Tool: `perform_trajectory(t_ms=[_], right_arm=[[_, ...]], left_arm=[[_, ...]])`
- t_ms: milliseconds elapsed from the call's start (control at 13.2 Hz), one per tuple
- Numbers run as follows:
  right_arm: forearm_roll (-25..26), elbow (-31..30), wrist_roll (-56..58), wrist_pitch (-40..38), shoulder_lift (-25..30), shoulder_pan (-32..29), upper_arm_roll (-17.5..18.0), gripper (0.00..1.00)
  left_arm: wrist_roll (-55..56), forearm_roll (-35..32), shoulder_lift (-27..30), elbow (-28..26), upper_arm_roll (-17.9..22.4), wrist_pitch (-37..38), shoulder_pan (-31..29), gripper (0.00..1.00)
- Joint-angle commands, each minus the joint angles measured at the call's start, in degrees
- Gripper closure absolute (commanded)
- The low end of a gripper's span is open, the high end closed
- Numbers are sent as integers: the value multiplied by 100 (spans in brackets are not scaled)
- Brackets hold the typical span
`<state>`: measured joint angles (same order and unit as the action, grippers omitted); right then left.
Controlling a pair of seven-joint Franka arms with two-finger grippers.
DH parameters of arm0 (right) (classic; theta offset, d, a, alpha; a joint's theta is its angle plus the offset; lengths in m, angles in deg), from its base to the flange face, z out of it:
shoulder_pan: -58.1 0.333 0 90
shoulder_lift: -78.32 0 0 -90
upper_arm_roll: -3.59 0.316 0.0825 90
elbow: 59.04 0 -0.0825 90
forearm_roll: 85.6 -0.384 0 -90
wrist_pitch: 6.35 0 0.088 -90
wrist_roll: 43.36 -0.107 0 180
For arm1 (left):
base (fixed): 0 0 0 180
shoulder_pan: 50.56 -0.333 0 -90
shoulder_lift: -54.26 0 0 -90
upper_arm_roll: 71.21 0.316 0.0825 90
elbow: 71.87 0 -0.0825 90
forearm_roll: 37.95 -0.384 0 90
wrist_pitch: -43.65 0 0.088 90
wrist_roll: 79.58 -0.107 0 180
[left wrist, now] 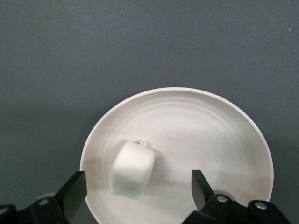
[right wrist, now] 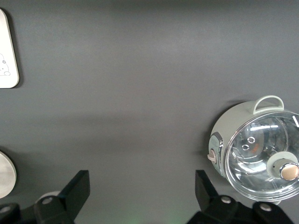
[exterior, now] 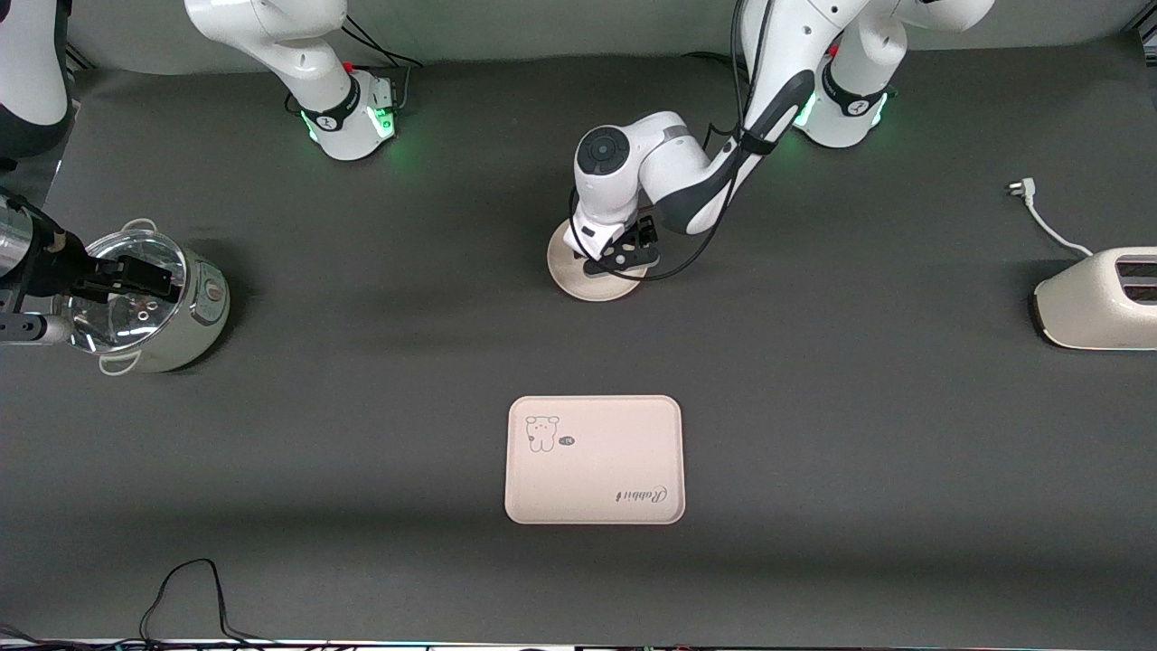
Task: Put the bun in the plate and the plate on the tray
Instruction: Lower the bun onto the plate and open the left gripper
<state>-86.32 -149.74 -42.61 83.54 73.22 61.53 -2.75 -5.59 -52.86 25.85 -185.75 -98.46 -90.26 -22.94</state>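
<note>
Facing the table from the front: one plate (exterior: pixel 578 280) mid-table under the left gripper (exterior: pixel 624 258), one tray (exterior: pixel 594 459) nearer the camera edge, one pot (exterior: pixel 158 303) and one toaster (exterior: pixel 1098 298) at opposite ends. Left wrist: fingers (left wrist: pixel 72 193) spread wide, one bun (left wrist: pixel 132 169) lying in the plate. Right wrist: right gripper (right wrist: pixel 140 193) wide, empty, over bare table.

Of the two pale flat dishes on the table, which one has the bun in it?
The round plate under the left gripper; the bun lies in it. The rectangular tray holds nothing.
</note>
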Motion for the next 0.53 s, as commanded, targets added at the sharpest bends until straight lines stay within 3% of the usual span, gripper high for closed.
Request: perform_trajectory(t_ms=[0,151,453], right_arm=[[108,-141,48,64,140,-27,20,0],[99,-150,22,55,166,-9,28,0],[20,-264,5,82,272,191,81,0]], left_arm=[[73,-135,-42,199,54,67,78,0],[-372,-283,-24,515,97,329,-88,0],[-2103,-284,11,1463,89,1620,-834,0]])
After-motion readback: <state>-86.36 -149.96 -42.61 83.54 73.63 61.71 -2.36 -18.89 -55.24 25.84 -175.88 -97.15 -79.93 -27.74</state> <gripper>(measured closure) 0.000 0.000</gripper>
